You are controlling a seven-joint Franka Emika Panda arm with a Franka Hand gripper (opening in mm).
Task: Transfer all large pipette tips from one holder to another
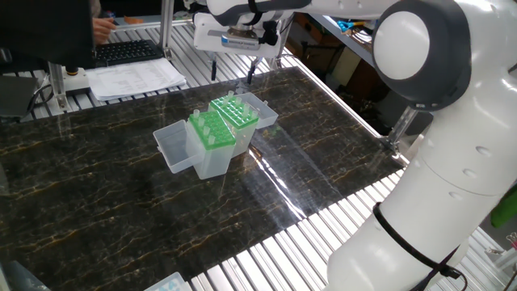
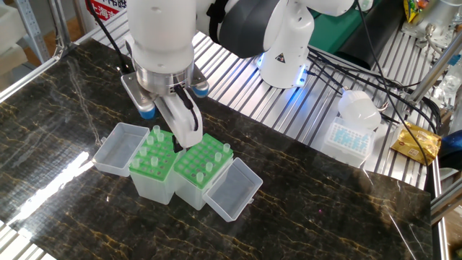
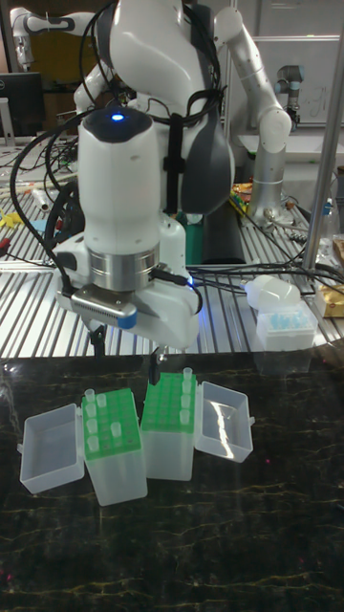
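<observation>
A: Nearer the back edge of the dark, gold-veined marble-look bench top [image 3: 191, 545] stand two translucent plastic boxes side by side and touching, each capped with a bright green perforated plate. Why the open lids?

B: So the arm can reach straight down. Each hinged clear lid is folded flat outward, one [image 3: 50, 448] on the outer side of the left holder box [image 3: 113, 449], the other [image 3: 223, 422] on the outer side of the right holder box [image 3: 170, 426].

A: And the large pipette tips?

B: The slim pale-green cones [image 2: 154, 133] stand upright in the plate holes, with only their round collars showing. Several sit in the left plate, and a few more [image 3: 187, 375] stand along the far side of the right one.

A: The two-finger gripper [image 3: 125, 352]?

B: It hangs above the boxes, thin dark fingers [image 3: 154, 364] pointing down and spread well apart, with nothing between them that I can see. It looks staged over the boxes to line up on a tip.

A: Farther back?

B: Ribbed aluminium slats, then a smaller clear box holding blue tips [image 3: 285, 328] beyond the bench's far right corner.
</observation>
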